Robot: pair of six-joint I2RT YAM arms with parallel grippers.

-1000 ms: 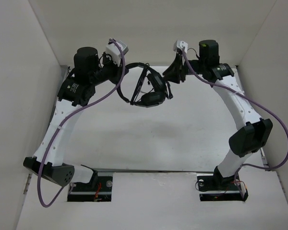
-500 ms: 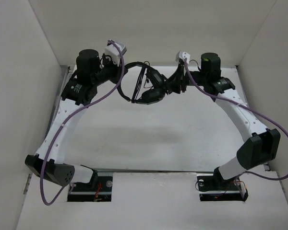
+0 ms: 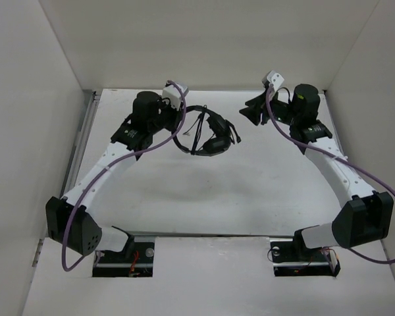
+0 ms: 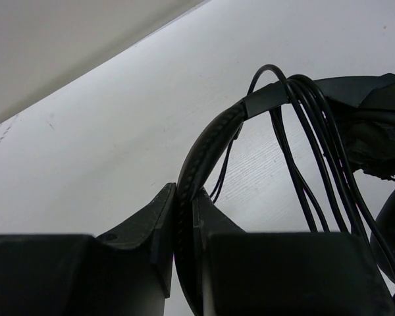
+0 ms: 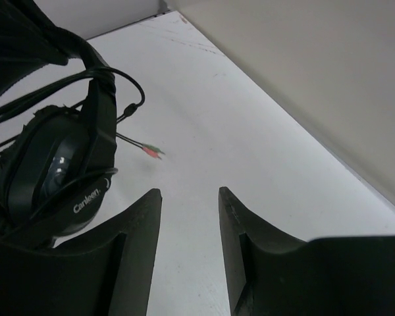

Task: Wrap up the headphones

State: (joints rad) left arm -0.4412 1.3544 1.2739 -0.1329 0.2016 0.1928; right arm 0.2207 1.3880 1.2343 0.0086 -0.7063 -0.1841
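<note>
A flat white matte tabletop sits boxed in by plain white wall panels: one along its far edge, one at its left, one at its right. A thin grey metal strip lines the tabletop's left edge. Faint dark scuff marks streak the tabletop near a corner.

The left gripper, clamped on the headphones, carries them down toward the tabletop in the top view. The right gripper, up against the headphones half a second ago, backs off toward 3 o'clock, its jaws now wider and empty. The right arm's elbow drops toward 5 o'clock.
</note>
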